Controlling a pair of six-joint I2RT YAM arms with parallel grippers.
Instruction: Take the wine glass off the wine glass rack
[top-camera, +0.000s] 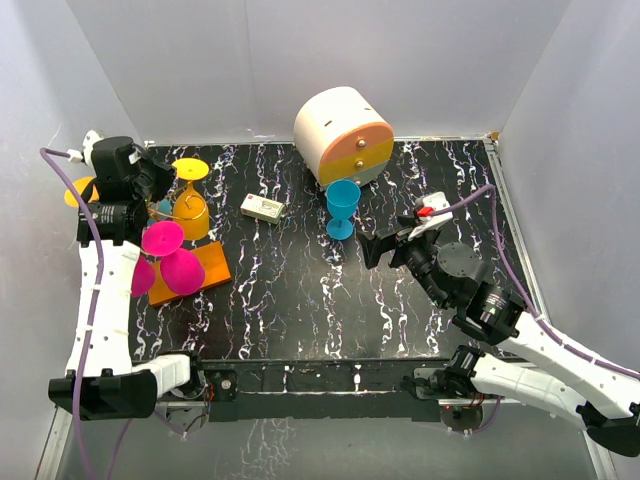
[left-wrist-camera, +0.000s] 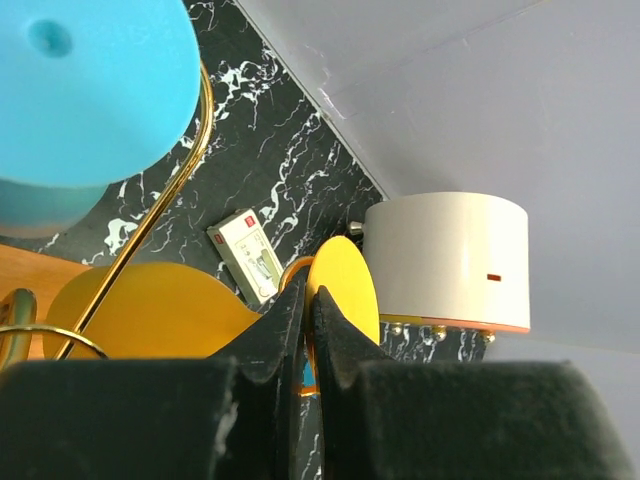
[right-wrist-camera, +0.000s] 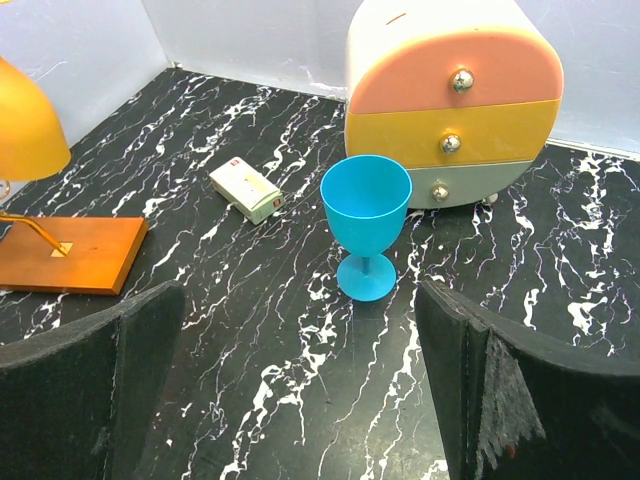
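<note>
- wine glass (top-camera: 190, 212), the yellow one, hangs upside down on the rack (top-camera: 212, 262) at the table's left in the top view. The left gripper (top-camera: 168, 186) is at the edge of its foot. The right gripper (top-camera: 378, 248) sits well apart, near a blue glass (top-camera: 341, 205) standing on the table.
- Left wrist view: the left gripper (left-wrist-camera: 310, 300) has its jaws close together, the wine glass (left-wrist-camera: 350, 280) foot at the tips. It looks pinched on the foot's edge, so the grasp seems made. A gold hook (left-wrist-camera: 170, 190) curves beside it.
- Right wrist view: the right gripper (right-wrist-camera: 300, 390) is spread wide and holds nothing. The rack (right-wrist-camera: 70, 255) base lies at the left.
- The next move likely calls for sliding the stem out along the hook's opening, clear of the pink glasses (top-camera: 165, 240).
</note>
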